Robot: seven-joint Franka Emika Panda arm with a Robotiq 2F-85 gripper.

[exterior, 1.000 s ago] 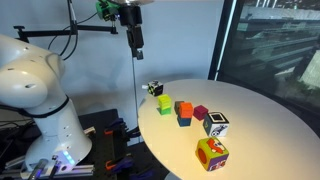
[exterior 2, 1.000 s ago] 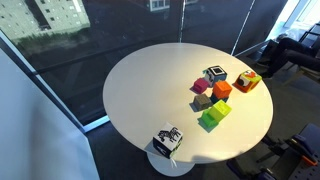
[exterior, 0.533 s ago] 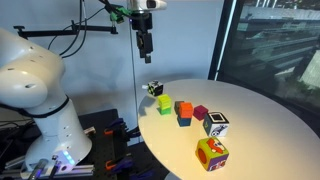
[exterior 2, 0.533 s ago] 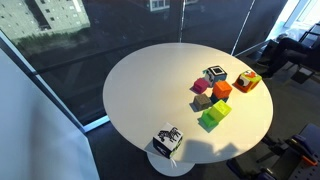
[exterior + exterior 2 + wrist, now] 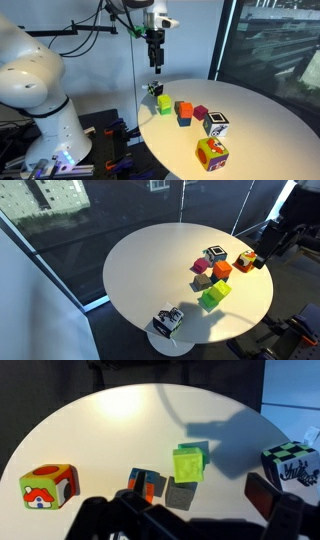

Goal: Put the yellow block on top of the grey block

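On the round table (image 5: pixel 262 112), yellow block (image 5: pixel 164 105) between patterned cube (image 5: pixel 153 89) by the rim and orange block (image 5: pixel 183 110), all in a row, grey block (image 5: pixel 181 495) just beside yellow block

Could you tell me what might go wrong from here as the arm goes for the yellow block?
1. The yellow block sits close beside the orange block, so the hand, now high above, may knock that neighbour when it descends.
2. The black and white patterned block stands near the edge of the table; a firm placement might push it off.
3. A partly yellow patterned cube could be mistaken for the target.
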